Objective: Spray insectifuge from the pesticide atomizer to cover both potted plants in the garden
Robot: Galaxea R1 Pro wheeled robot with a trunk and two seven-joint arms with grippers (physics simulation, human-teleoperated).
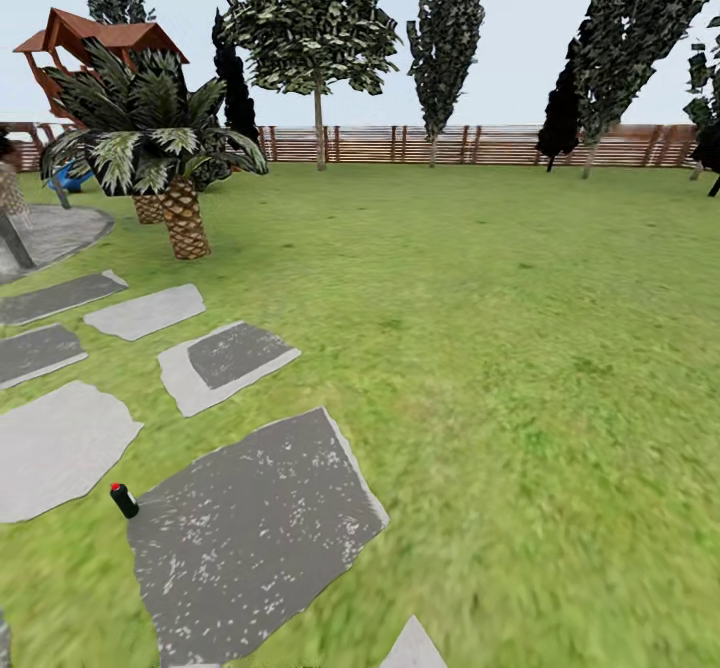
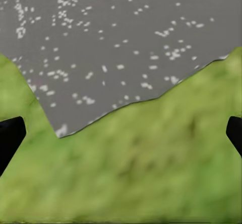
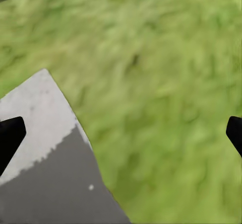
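Black with a red tip, what I take for the pesticide atomizer (image 1: 123,500) stands near-upright at 8 o'clock in the head view, touching a stepping stone (image 1: 255,538). That favours the left gripper (image 2: 121,133). Both it and the right gripper (image 3: 121,133) have jaws spread, empty over grass.

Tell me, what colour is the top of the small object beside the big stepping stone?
Red, on a black body; the head view shows it best.

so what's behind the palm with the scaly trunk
Behind the palm stand a red-roofed wooden playhouse and the slat fence. A bit of blue peeks out beside it; the fronds cover the rest.
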